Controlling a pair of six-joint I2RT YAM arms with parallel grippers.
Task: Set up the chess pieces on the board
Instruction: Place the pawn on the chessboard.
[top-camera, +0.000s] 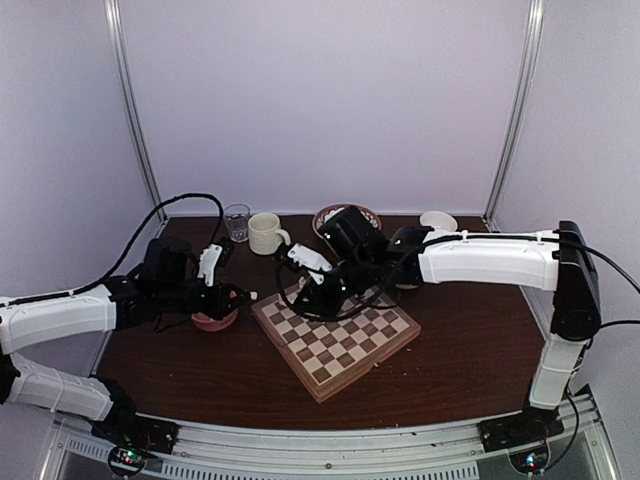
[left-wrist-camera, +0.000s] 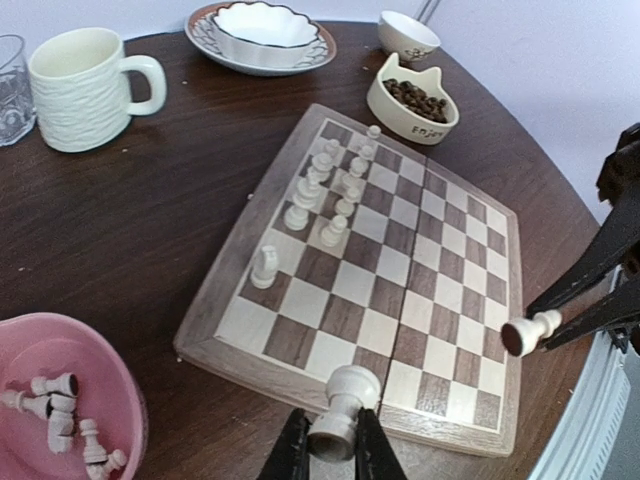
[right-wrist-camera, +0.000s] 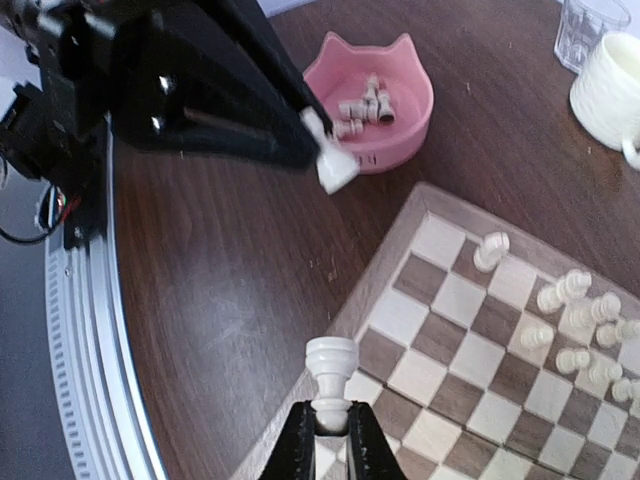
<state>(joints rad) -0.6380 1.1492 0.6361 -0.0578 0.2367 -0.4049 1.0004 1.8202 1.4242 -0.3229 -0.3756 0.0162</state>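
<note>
Chess pieces (left-wrist-camera: 298, 213): about a dozen stand bunched at one corner of the board (left-wrist-camera: 400, 290), with most squares bare. More lie in the pink bowl (left-wrist-camera: 50, 345) beside it, so likely over half done. Left gripper (left-wrist-camera: 333, 440) and right gripper (right-wrist-camera: 330, 425) each clench one chess piece at the board's edge, close together. Bare squares leave room; cream dish (left-wrist-camera: 412, 100) and mug (left-wrist-camera: 80, 90) crowd the far side.

Left wrist view clips my pink bowl (left-wrist-camera: 40, 345) at the corner, the glass (left-wrist-camera: 8, 90) at the edge; from above, the right arm (top-camera: 480, 258) covers the chess pieces (left-wrist-camera: 298, 216), so I can't count them.
</note>
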